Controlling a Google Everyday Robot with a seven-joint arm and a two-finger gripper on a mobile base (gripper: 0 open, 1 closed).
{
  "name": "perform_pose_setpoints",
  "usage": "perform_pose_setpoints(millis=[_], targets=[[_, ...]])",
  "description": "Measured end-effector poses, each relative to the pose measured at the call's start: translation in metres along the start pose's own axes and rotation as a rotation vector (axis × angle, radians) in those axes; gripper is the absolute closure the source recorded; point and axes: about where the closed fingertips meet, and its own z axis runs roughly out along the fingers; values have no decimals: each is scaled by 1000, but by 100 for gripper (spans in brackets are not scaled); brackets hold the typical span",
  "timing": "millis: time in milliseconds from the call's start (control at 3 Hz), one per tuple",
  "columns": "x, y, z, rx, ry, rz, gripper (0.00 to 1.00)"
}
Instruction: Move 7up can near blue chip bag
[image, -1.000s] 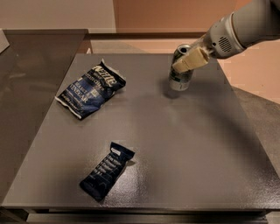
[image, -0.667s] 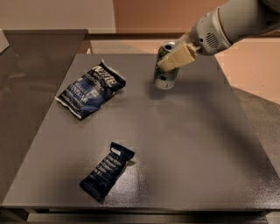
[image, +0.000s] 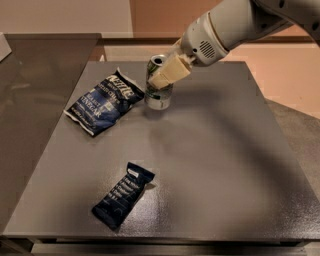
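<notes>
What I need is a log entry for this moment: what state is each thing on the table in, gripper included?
7up can: upright, gripped, close beside the bag's right corner.
blue chip bag: lying flat, crinkled, print up, clear of the gripper.
dark bar packet: lying flat near the front edge of the table, alone.
gripper: over the table's far side, fingers closed on the can.

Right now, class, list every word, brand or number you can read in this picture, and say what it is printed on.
"Kettle": white script on the blue chip bag.
"VINEGAR": white capitals on the same bag; the smaller line above it is blurred.
On the 7up can, held in the gripper: print unreadable.
On the dark bar packet: white lettering too blurred to read.
</notes>
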Motion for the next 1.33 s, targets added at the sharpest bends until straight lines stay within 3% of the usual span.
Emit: perform_pose_setpoints(millis=[333,667,1333], targets=[[-8,14,23,-42,25,-42,100],[-13,28,41,-61,58,-97,81],[-16,41,68,-82,94,-147,35]])
